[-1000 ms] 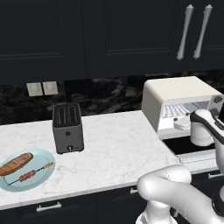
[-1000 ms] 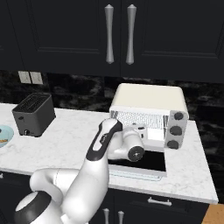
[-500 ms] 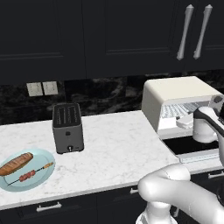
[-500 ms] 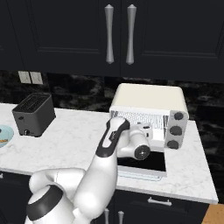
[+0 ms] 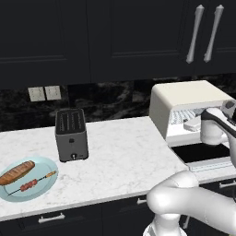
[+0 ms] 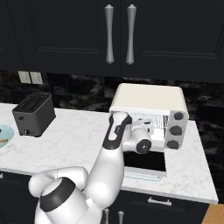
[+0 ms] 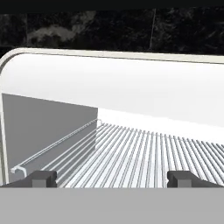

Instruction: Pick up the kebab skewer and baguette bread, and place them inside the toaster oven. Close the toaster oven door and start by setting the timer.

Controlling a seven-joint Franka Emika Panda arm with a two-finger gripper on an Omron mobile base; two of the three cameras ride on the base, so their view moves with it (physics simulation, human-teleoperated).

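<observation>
Toaster oven (image 6: 146, 98) on marble surface (image 5: 124, 161), toaster oven door (image 6: 144, 162) lowered flat, fingers (image 7: 40, 178) spread wide, holding nothing, over wire rack (image 7: 144, 157), baguette bread (image 5: 16, 172) and kebab skewer (image 5: 31, 184) on blue plate (image 5: 44, 190) at far left beyond slot toaster (image 5: 71, 134)

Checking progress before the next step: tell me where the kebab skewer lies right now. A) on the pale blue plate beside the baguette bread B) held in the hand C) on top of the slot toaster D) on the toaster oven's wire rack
A: the kebab skewer lies on the plate next to the baguette bread, far left of the toaster oven.
</observation>
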